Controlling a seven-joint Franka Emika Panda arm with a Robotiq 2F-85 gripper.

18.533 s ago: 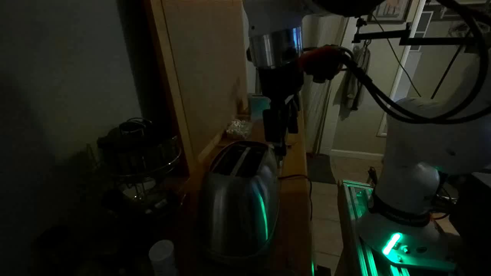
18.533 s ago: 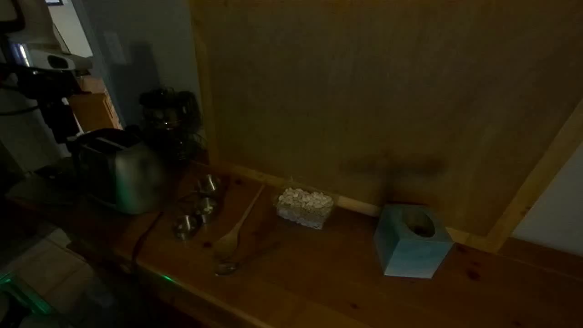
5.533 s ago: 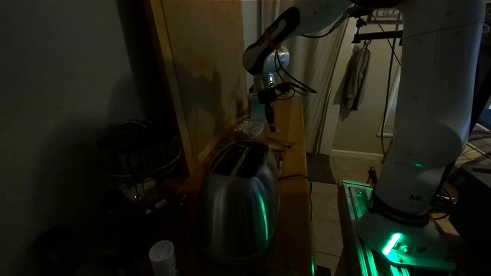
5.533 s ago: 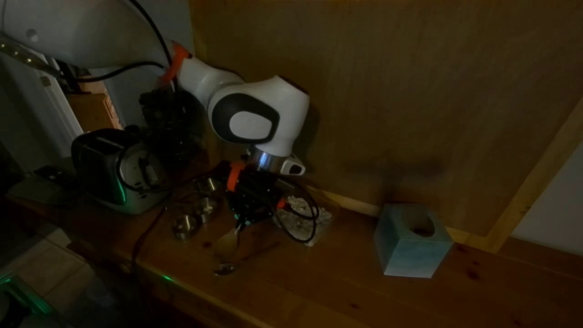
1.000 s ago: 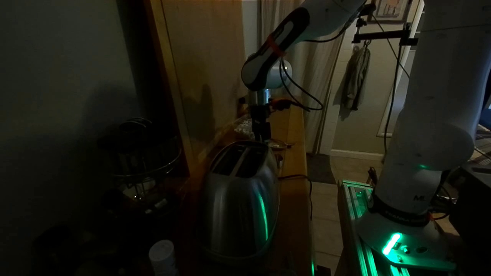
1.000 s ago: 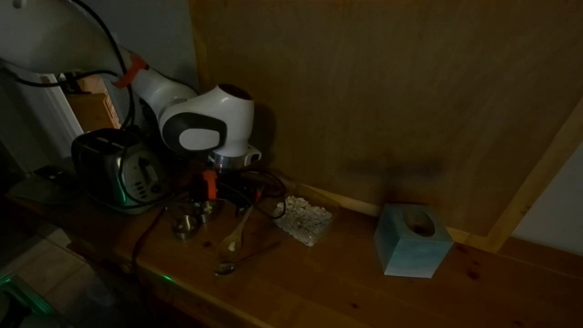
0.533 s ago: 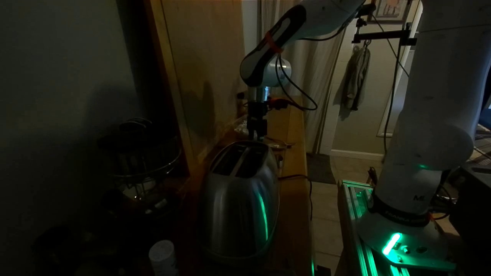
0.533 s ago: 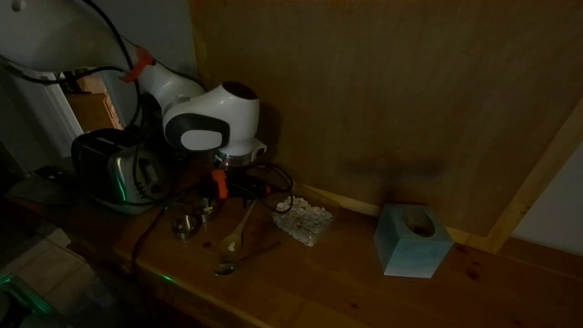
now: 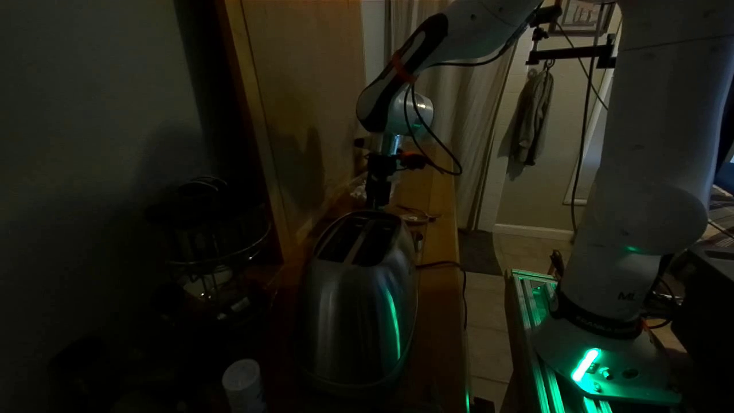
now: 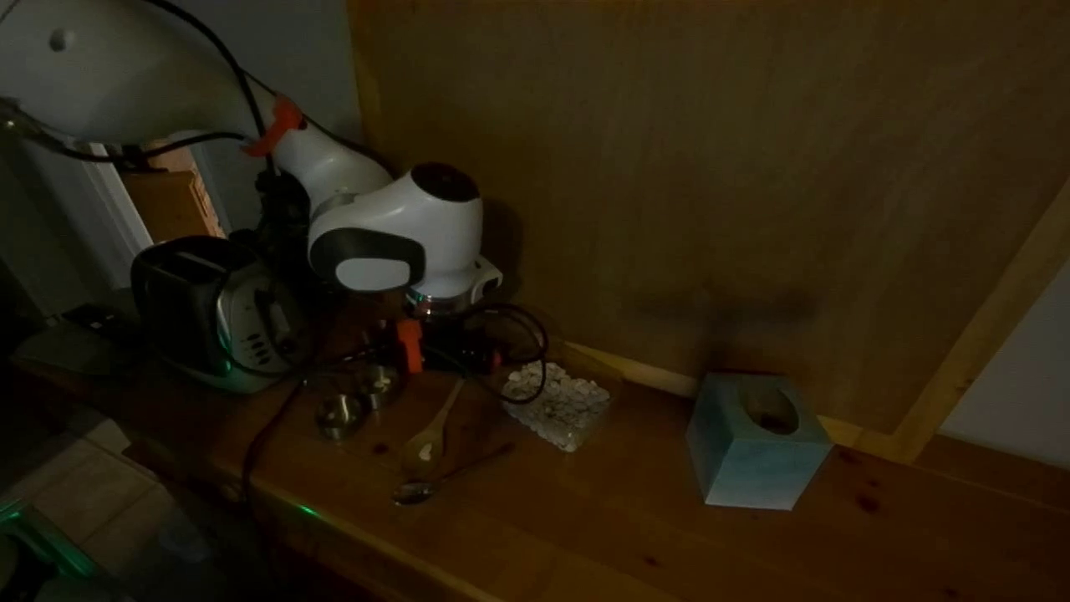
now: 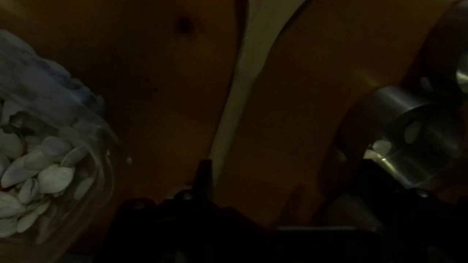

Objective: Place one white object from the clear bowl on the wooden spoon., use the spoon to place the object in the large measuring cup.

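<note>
- Dim room: a wooden counter runs across in an exterior view, a tall wooden panel standing along its far side.
- At the left end, a silver-and-black toaster stands upright; just right of it a dark cord runs to the near edge.
- Right of the toaster, metal measuring cups sit close together. The near cup is to the left; the far cup has at least one pale piece in it. I cannot tell which is the large one.
- Right of the cups, the wooden spoon lies with its broad end toward the near edge, and one white piece rests in that end.
- Just nearer, a metal spoon lies with its handle angled right and away.
- The robot arm reaches in from the left. Its gripper hangs over the far part of the wooden spoon, jaws wide apart; the wrist view shows the handle just beside one finger, touching or not I cannot tell.
- Further right, by the panel, the clear bowl holds many white pieces.
- Well right of that stands a pale blue box with an oval opening on top.
</note>
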